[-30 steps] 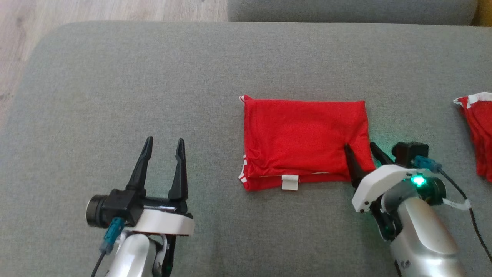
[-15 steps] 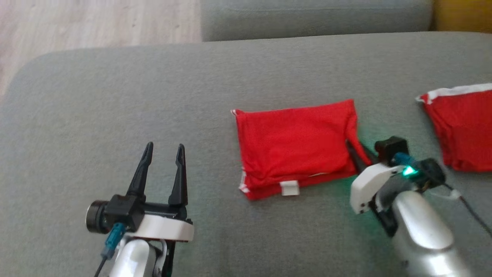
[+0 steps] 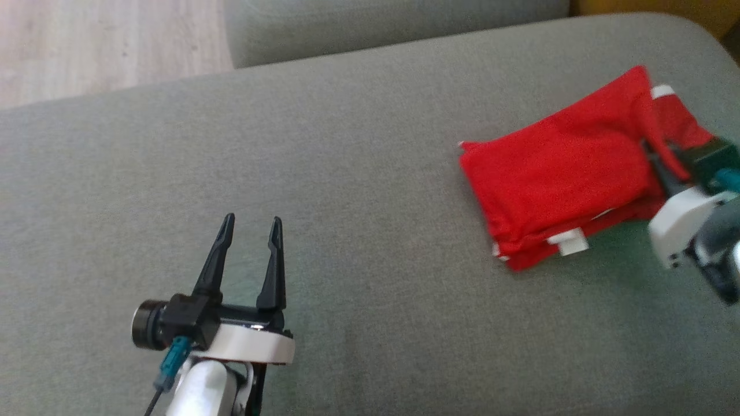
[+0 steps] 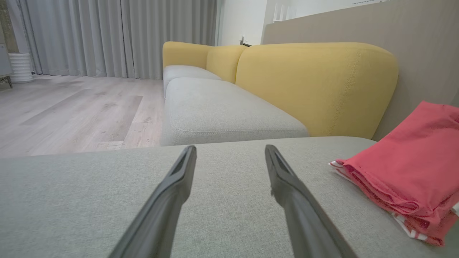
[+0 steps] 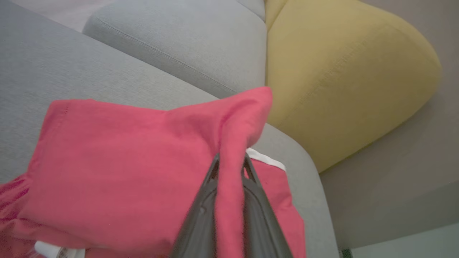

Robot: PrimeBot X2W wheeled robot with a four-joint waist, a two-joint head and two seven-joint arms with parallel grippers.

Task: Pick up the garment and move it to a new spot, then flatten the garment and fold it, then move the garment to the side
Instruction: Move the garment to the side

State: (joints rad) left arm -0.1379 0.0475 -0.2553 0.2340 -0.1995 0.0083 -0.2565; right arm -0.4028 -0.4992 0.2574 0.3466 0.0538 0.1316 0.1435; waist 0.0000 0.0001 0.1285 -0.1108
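Sitting on a big grey sofa cushion (image 3: 324,173), the folded red garment (image 3: 566,173) is over at the far right. Its right edge is pinched up in the right gripper (image 5: 231,163), fingers clamped nearly together on the cloth. The left gripper (image 3: 251,222) hangs over bare cushion at the near left, fingers spread wide, holding nothing. Further off there's a yellow backrest (image 4: 315,82), another grey seat cushion (image 4: 215,107), pale wood floor (image 4: 71,104) and grey curtains (image 4: 107,36) at the back of the room.
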